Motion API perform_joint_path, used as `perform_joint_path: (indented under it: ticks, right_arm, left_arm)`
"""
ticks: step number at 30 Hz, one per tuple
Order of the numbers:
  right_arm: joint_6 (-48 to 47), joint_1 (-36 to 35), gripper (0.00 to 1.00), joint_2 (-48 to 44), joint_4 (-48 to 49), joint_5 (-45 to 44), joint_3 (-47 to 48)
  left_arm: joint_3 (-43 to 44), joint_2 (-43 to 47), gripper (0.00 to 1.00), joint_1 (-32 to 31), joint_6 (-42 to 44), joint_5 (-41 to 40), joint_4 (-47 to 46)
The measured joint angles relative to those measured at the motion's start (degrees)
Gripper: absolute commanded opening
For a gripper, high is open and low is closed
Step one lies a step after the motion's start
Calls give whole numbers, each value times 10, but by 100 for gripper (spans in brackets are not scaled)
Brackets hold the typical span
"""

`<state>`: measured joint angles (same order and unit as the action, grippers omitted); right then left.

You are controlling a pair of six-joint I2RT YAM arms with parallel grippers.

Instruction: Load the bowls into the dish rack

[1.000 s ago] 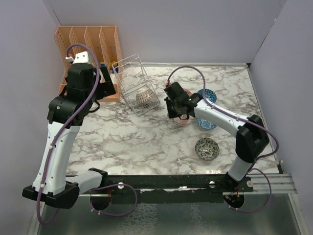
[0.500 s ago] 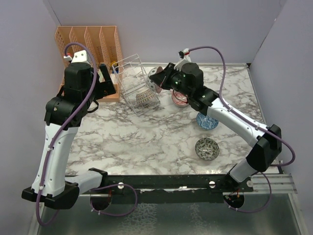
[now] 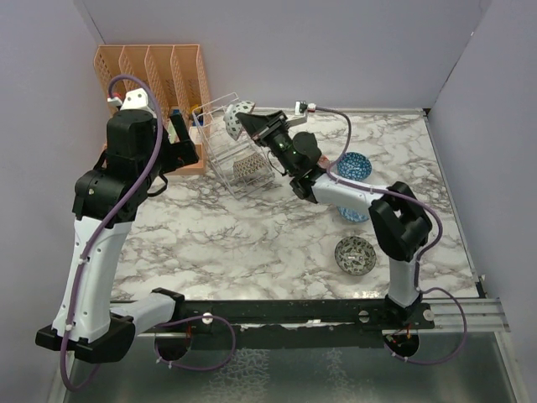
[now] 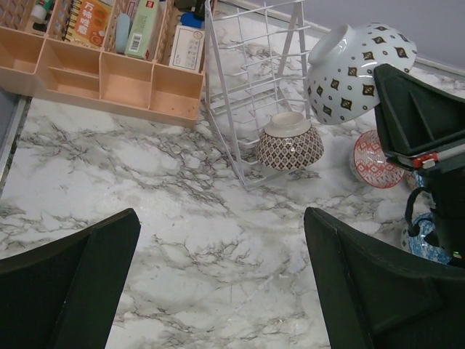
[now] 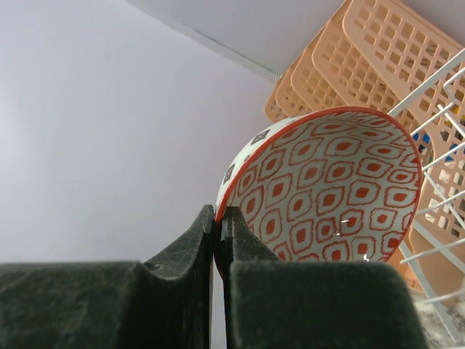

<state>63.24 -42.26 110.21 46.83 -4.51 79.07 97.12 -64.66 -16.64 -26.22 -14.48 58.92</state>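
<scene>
Your table (image 3: 252,243) has a white top veined in grey marble, closed in by plain pale lavender walls (image 3: 336,50) at the far edge and both sides. A black rail (image 3: 294,312) runs along the near edge and carries both arm bases.

In the far left corner stands a peach organiser (image 3: 155,71) with small boxes and packets in its slots. Just beside it, toward the middle of the far edge, is the wire rack (image 3: 222,134). A brown bowl (image 4: 290,142) sits upside down at the rack's near end.

Your right gripper (image 5: 218,218) is clenched on the rim of a red-lined bowl (image 5: 327,189), which is white with dark squares outside. It holds that bowl in the air, tipped on its side, at the far end of the rack. Whether the bowl touches the wires I cannot tell.

Your left gripper (image 4: 221,218) hangs released with nothing between its fingers, above bare marble on the near side of the organiser and rack.

A second red bowl (image 4: 374,160) rests on the table just right of the rack. A blue bowl (image 3: 355,165) sits further right. Another blue one (image 3: 352,215) shows partly under the right arm. A grey-green bowl (image 3: 356,255) lies toward the near right.
</scene>
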Motion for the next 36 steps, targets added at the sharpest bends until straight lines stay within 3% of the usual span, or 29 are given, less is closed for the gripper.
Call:
perform_joint_path:
  ticks: [9,19,36]
  right_arm:
    - [45,-38,1,84,125,-111,9]
    - [83,-53,1,137,151,-184,14]
    - [135,-53,1,176,189,-218,2]
  left_arm:
    - [-1,6,99,0,0,13,1]
    - [-29,12,99,0,0,23,4]
    - [-45,16,99,0,-1,34,4]
